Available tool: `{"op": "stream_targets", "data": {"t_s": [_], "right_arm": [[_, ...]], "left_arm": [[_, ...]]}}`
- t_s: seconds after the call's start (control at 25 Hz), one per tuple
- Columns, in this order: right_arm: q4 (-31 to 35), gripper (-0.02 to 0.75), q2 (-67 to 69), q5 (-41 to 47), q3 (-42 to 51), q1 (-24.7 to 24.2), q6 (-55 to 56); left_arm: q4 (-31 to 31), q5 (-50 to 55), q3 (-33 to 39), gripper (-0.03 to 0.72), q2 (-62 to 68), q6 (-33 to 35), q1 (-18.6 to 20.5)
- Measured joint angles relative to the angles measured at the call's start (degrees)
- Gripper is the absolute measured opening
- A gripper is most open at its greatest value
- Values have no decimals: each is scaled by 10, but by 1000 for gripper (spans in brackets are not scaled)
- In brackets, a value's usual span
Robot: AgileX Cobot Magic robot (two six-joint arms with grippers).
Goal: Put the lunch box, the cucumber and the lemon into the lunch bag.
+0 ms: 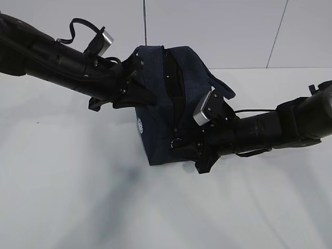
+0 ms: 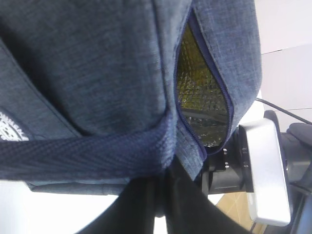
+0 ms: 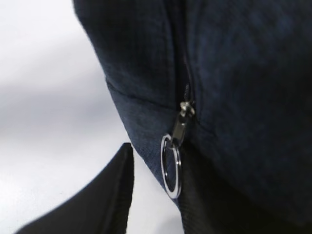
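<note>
The navy lunch bag (image 1: 155, 122) stands mid-table with its top zipper partly open, showing foil lining (image 2: 200, 92). My left gripper (image 1: 130, 85) is at the bag's upper left. In the left wrist view the left gripper (image 2: 165, 171) is shut on the bag's webbing handle (image 2: 87, 151). My right gripper (image 1: 185, 144) is at the bag's lower right end. Close up, the right gripper (image 3: 158, 158) stands open around the bag's corner, and the silver ring pull (image 3: 171, 165) hangs between its fingers. The lunch box, the cucumber and the lemon are out of view.
The white table (image 1: 78, 197) stretches round the bag, with a pale wall (image 1: 218, 31) behind it. The bag's second handle (image 1: 220, 85) loops out to the right. The right arm's silver camera block (image 2: 265, 170) sits close beside the bag's open end.
</note>
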Motion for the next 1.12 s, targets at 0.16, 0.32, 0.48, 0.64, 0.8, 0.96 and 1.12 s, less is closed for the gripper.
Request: {"op": "stream_targets", "data": {"t_s": [0.16, 0.32, 0.48, 0.64, 0.8, 0.96, 1.12], "right_arm": [[0, 234, 0, 0, 0, 0, 1], [0, 123, 0, -4, 0, 0, 1], [0, 11, 0, -5, -1, 0, 1], [0, 1, 0, -5, -1, 0, 1], [1, 1, 0, -5, -1, 0, 1], [1, 1, 0, -5, -1, 0, 1], [1, 1, 0, -5, -1, 0, 1]], "left_arm": [[0, 0, 0, -5, 0, 0, 0], [0, 0, 0, -5, 0, 0, 0], [0, 0, 0, -5, 0, 0, 0], [-1, 0, 0, 10, 0, 0, 0], [-1, 0, 0, -4, 0, 0, 0], [-1, 0, 0, -5, 0, 0, 0], [-1, 0, 0, -5, 0, 0, 0]]}}
